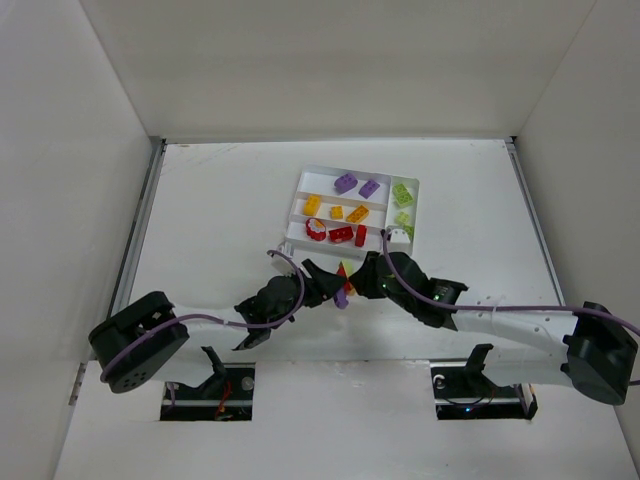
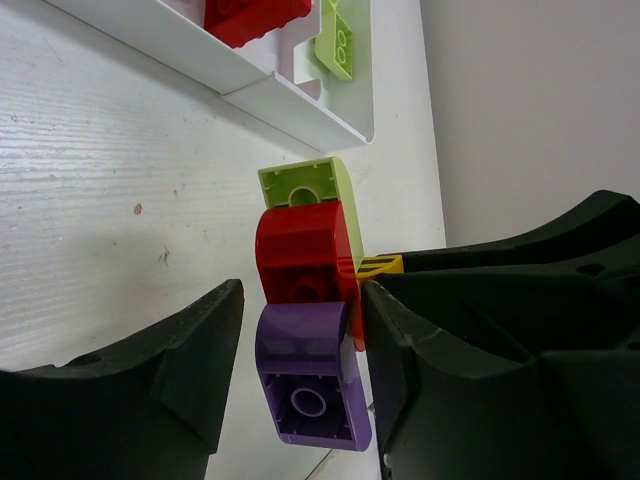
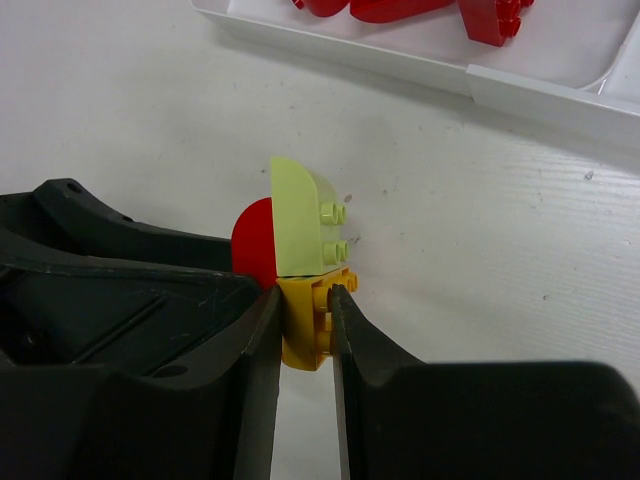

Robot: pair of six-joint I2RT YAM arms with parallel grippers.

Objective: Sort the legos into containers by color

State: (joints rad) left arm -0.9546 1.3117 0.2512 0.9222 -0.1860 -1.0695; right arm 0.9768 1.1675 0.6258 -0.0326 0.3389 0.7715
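Presently, centre of overhead frame: both grippers meet just below white tray over joined brick cluster. State of right gripper: fingers clamped on yellow brick; lime green curved brick above it in frame, red curved brick behind. State of left gripper: fingers apart, cluster between them, purple curved brick lowest (close against finger at frame right). Also in tray, sorted bricks: purple top slot, yellow-orange middle, red bottom, lime green right end.

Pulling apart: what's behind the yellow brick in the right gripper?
A lime green brick and a red brick touch the yellow brick. The right gripper hides the purple brick from its camera.
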